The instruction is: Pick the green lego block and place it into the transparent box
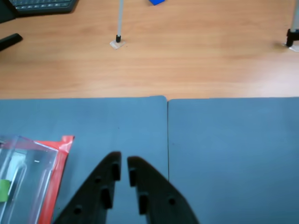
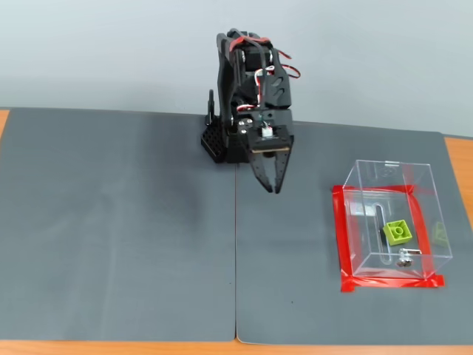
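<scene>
In the fixed view the transparent box [image 2: 390, 222] stands on the grey mat [image 2: 118, 222], inside a red tape square [image 2: 341, 237]. The green lego block [image 2: 397, 231] lies inside it, well right of the empty end effector [image 2: 272, 186], whose fingers are narrowly parted.

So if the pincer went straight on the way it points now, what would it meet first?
Most likely the bare grey mat. The pincer points down at it, nearly shut and empty. The transparent box with the green lego block stands off to the side, though depth is uncertain.
</scene>
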You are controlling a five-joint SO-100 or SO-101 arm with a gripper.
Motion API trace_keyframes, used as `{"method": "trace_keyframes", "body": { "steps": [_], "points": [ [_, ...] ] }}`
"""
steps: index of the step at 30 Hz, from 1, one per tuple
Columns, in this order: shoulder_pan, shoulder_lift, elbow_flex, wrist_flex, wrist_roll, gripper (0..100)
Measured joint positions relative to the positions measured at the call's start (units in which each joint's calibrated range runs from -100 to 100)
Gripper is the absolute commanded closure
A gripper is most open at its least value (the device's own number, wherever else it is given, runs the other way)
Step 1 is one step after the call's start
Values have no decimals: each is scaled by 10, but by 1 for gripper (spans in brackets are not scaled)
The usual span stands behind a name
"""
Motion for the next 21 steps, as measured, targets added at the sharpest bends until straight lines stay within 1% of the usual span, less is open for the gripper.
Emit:
{"method": "trace_keyframes", "body": {
  "steps": [2,4,5,7,9,11,18,21],
  "points": [
    [35,-70,80,0,0,98],
    [46,-93,106,0,0,98],
    [52,-127,154,-1,0,98],
    [52,-148,181,-2,0,98],
    [51,-211,248,-3,0,98],
    [51,-234,273,-3,0,98],
    [50,-359,440,-3,0,98],
    [50,-367,479,-3,0,98]
  ]
}}
